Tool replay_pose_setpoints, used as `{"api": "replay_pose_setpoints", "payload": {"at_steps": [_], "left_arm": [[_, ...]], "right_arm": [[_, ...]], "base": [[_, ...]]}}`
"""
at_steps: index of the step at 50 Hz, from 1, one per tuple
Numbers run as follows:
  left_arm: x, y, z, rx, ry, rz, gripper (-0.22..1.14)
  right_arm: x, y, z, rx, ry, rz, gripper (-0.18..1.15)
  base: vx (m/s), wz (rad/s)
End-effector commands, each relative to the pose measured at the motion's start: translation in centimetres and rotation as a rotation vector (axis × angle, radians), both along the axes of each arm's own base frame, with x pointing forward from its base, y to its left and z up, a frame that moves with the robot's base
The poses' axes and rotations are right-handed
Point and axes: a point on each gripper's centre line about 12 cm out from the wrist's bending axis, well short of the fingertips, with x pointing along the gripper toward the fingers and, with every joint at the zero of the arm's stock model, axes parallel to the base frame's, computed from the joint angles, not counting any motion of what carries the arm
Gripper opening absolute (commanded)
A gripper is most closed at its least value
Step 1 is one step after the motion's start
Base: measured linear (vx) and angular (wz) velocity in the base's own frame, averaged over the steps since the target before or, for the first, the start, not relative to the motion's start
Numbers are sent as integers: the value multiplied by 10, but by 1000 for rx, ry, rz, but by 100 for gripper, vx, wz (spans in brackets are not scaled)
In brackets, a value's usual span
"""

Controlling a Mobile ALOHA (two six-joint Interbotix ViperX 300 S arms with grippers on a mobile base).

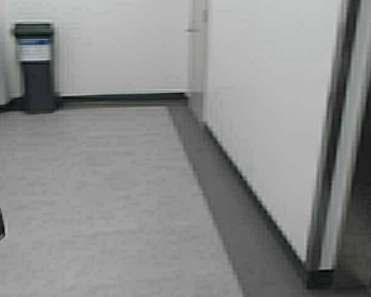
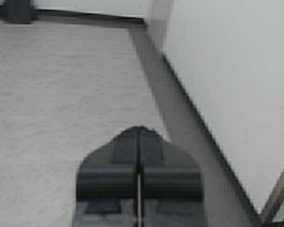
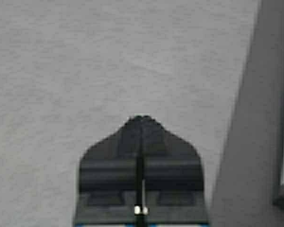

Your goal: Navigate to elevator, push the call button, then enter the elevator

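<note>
The elevator (image 1: 365, 148) showed only as a strip at the far right of the high view: a steel frame upright beside a dark opening, set in the end of a white wall (image 1: 266, 124). No call button was visible anywhere, so the step in hand looked like the drive toward the elevator, and the next move would call for turning the base toward that frame until the button plate came into sight. From the frame, the wall ran back along a dark skirting strip (image 1: 235, 198) to a corner, with grey carpet (image 1: 93, 198) spreading away from it. Well beyond, against the back wall, stood a dark bin (image 1: 34, 65). The left claw (image 2: 138, 142) and right claw (image 3: 141, 137) both hung over the carpet, each pressed closed and holding nothing.
</note>
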Motion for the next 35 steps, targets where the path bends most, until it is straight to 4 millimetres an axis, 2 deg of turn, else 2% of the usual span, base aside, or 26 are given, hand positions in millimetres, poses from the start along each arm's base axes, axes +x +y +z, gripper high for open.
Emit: {"api": "replay_pose_setpoints", "payload": {"at_steps": [1, 17, 35], "left_arm": [[2, 1, 4, 0, -12, 4, 2], [6, 1, 12, 10, -54, 8, 2], [5, 1, 7, 6, -47, 8, 2]], "right_arm": [[-2, -1, 1, 13, -11, -1, 6], [-1, -1, 2, 43, -6, -10, 6], [-2, 0, -6, 36, 12, -9, 6]], "base": [[66, -38], [60, -33], [55, -45]]}}
